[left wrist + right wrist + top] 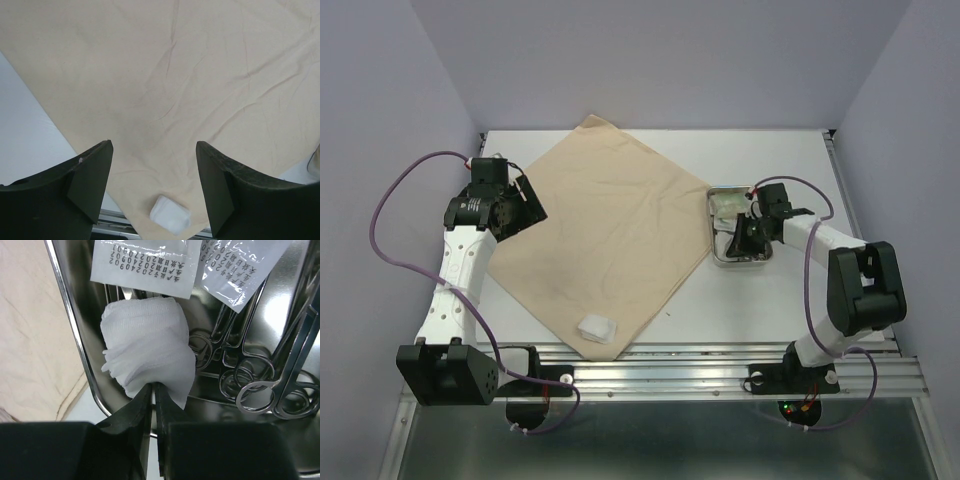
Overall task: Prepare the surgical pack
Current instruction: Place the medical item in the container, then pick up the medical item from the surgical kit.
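From above, the beige cloth [610, 225] lies as a diamond in the middle of the table [760, 310], with the steel tray [711, 240] just off its 3 o'clock corner. The right gripper [748, 235] is down inside that tray. One gauze pad [597, 326] sits on the cloth's 6 o'clock corner, and from the tray that spot lies at about 8 o'clock. The right arm is plainly the nearer one to the tray. The left gripper [505, 200] hangs over the cloth's 9 o'clock edge, well apart from the tray.

The left wrist view shows the left gripper [154, 150] released, its jaws standing wide with nothing between them. Below it there is only cloth [175, 75], and the gauze pad [170, 215] lies at 6 o'clock.

In the right wrist view the right gripper [154, 390] is clenched on the near end of a gauze wad [147, 345]. The wad's length runs away from the fingers towards 12 o'clock. It hangs inside the tray [70, 325], close to the rim at 9 o'clock. The scissors and forceps [265, 385] lie at 3 o'clock, and two sealed packets [142, 265] at 12. A strip of cloth [35, 340] shows just past that rim at 9 o'clock.

I'd judge the next move is to lift the wad clear of the rim and carry it that way onto the cloth. The thin pinch on soft gauze could slip
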`<state>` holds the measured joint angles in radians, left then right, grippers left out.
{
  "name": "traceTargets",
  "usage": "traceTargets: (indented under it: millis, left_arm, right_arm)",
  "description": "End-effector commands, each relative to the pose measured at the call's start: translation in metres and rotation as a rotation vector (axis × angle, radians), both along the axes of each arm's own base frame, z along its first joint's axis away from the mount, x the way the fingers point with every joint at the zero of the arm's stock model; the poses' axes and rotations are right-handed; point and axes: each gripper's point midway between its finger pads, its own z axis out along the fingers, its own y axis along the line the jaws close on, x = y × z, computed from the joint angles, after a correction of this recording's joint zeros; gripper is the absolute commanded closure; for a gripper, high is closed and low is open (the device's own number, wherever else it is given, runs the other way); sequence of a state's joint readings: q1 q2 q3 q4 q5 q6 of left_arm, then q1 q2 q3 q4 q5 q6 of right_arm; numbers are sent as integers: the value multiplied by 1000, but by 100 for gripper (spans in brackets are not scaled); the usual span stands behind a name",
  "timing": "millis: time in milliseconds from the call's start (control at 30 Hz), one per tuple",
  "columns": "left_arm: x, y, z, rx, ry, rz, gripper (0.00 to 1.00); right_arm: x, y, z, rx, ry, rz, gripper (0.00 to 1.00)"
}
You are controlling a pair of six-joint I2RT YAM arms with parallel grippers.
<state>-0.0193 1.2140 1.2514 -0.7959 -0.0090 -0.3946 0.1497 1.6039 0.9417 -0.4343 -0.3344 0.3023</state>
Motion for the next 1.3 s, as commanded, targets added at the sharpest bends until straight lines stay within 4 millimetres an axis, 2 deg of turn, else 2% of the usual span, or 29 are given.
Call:
traceTargets:
  millis: [0,67,200,267,400,667,867,1067,1133,1267]
  left_arm:
    - [2,2,2,5,-19,8,21]
    - [2,2,3,4,-22,9,21]
    - [1,2,5,5,-25,8,21]
    - [1,2,5,4,-24,9,21]
    - [1,2,3,3,-22,8,22]
    - [0,2,4,5,-22,8,22]
    - [-1,2,3,5,-22,8,22]
    - [-1,2,3,1,-24,5,22]
    - [-1,2,2,1,-22,5,22]
    - [-1,2,4,2,-28,4,22]
  right_arm:
    - [20,2,6,-44,-77,14,88]
    - [22,5,8,-46,-89,28,88]
    - [27,7,27,-32,-131,30,88]
    - [31,9,42,-20,-169,26,88]
    - [36,7,54,-27,-201,10,88]
    - [49,9,50,-24,-204,-6,88]
    - [56,17,34,16,-185,-6,88]
    - [53,13,14,-8,-154,-15,89]
    - [52,13,18,-9,-152,-11,89]
    - [54,11,47,-14,-200,-11,87]
